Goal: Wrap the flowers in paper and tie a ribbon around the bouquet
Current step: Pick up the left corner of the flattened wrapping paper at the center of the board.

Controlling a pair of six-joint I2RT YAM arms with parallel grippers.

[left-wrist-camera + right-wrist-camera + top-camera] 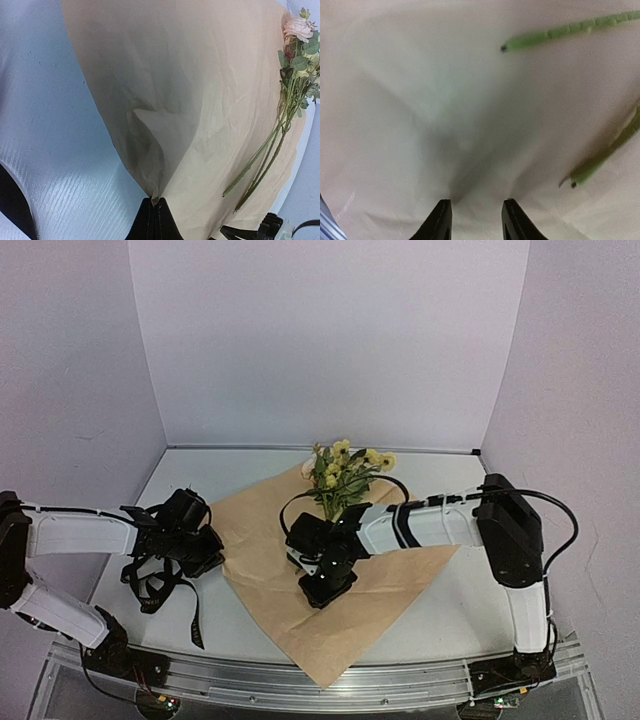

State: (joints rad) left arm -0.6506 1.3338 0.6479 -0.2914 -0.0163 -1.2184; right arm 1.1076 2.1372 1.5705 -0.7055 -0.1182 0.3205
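Left end effector: clamped shut on the left edge of the large thin sheet of tan wrapping paper; the pinched part is held up off the pale worktop in a tented fold running away from the grip, with shadow under it. Long narrow black ribbon: loose tangle of loops by my left wrist, on its near side; one tail trails toward the near edge; can't tell from overhead whether it touches the paper.

Right end effector: jaws apart, nothing between them; it hangs low over the middle of the sheet, pointed down at it; can't tell whether the tips touch the paper; a soft crease in the sheet leads up to the gap. Right arm reaches in from the right, across the sheet's right corner.

Paper: lies as a diamond, tan face up; one corner at the near edge of the worktop, about midway across; opposite corner toward the back; flat apart from the lifted left side.

Small bunch of pale yellow and cream flowers with green leaves: on the far corner of the sheet, uncovered; blooms at the far edge; thin green stems point back toward my right end effector; two stem ends lie on the paper just beyond it, apart from each other; the left wrist view also shows one pinkish bloom at the top of the bunch. Plain pale walls behind.
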